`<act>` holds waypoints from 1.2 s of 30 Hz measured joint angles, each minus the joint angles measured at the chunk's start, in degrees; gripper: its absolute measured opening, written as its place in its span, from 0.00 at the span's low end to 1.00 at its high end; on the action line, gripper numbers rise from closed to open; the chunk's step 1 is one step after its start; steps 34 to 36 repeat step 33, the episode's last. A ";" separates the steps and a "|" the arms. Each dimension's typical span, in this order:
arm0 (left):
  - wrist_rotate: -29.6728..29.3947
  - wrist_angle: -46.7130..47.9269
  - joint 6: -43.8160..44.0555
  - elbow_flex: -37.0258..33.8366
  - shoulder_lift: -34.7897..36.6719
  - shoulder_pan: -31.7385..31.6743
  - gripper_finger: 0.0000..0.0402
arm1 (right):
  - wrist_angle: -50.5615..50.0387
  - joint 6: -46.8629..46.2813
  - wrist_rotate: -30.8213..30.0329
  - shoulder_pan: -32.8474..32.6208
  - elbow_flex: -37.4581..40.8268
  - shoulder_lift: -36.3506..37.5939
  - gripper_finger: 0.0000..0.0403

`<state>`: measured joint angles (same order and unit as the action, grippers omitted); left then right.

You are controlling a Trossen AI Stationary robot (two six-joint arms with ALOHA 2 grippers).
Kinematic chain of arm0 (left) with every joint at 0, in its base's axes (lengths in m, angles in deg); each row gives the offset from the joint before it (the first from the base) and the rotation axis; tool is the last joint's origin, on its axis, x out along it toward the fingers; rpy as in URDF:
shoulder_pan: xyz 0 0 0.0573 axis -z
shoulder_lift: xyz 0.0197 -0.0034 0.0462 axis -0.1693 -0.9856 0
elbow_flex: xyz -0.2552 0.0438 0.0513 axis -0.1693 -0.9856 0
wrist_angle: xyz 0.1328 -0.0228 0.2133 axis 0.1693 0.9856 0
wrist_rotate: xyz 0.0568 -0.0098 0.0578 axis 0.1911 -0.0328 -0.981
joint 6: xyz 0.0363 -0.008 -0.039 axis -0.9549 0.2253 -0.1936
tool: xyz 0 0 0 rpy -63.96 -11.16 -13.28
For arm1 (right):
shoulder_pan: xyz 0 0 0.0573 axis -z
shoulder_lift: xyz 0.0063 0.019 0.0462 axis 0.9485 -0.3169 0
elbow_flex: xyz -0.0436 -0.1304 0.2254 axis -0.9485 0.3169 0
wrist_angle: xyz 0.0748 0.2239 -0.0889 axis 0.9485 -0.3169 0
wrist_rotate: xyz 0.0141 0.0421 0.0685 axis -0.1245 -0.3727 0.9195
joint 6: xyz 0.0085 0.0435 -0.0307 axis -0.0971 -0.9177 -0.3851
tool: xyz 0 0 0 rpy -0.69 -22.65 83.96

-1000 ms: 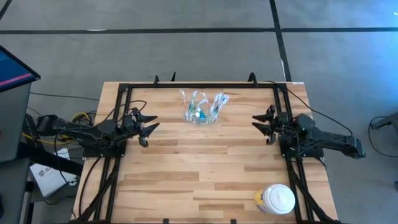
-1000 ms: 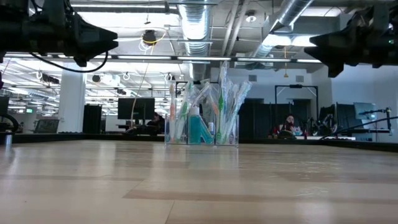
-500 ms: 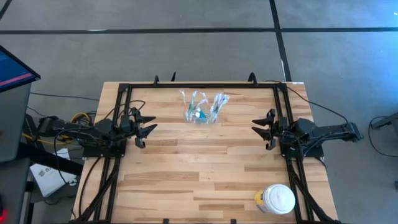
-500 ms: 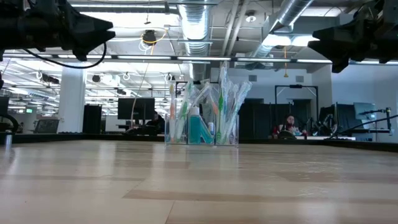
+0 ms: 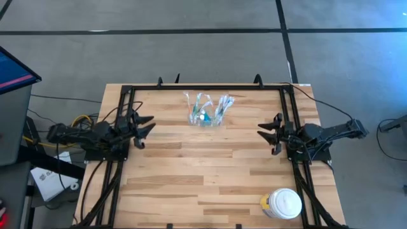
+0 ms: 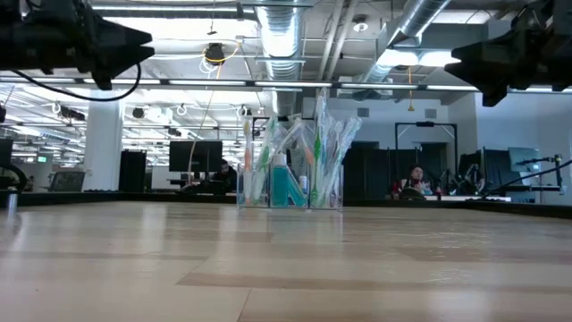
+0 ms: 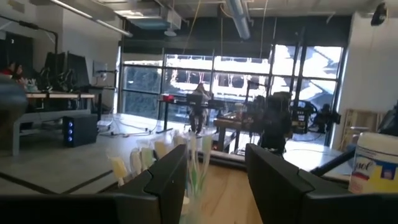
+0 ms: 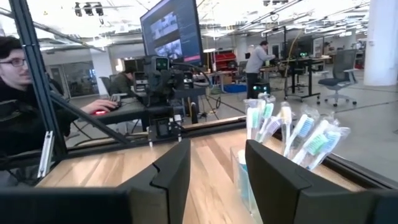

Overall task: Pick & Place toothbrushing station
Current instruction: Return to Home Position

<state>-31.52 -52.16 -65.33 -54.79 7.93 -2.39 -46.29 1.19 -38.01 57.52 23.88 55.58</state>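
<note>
The toothbrushing station (image 5: 206, 110) stands upright on its base on the wooden table, at the far middle. It is a clear holder (image 6: 290, 185) with several toothbrushes (image 8: 292, 132) and a teal tube (image 6: 284, 186) sticking up out of it. My left gripper (image 5: 145, 130) hovers open at the table's left side and points toward the right. My right gripper (image 5: 267, 133) hovers open at the right side and points toward the left. Both are well above the wood and apart from the station, with nothing between their fingers.
A white round lidded jar (image 5: 282, 203) with a yellow label stands at the near right corner. A black frame (image 5: 206, 88) runs along the table's far edge and both sides. A person (image 8: 15, 93) sits beyond the table's left side. Bare wood lies between the grippers.
My left gripper has drawn back toward the table's left edge and risen a little. My right arm has swung about its base, and its gripper has shifted slightly toward the near edge. Both stay open, and the station has not moved.
</note>
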 joint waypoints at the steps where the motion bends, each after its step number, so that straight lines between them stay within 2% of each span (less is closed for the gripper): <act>1: -0.02 2.04 -0.10 0.00 1.69 0.12 0.39 | -0.08 0.01 -0.17 -0.24 0.00 0.02 0.36; 8: -0.57 6.50 -0.34 -0.02 3.20 0.06 0.39 | -0.10 2.14 -2.11 -0.70 0.02 0.02 0.35; 20: -0.17 5.53 0.96 -0.02 2.81 0.06 0.39 | -2.68 2.64 -2.03 0.76 0.04 -1.55 0.36; 25: -0.15 5.29 0.96 -0.02 2.81 0.06 0.39 | -1.75 6.26 -2.05 2.50 0.04 -1.52 0.36; 36: -0.15 5.21 0.97 -0.02 2.81 0.06 0.39 | -2.20 4.56 -2.05 5.60 0.04 -1.10 0.36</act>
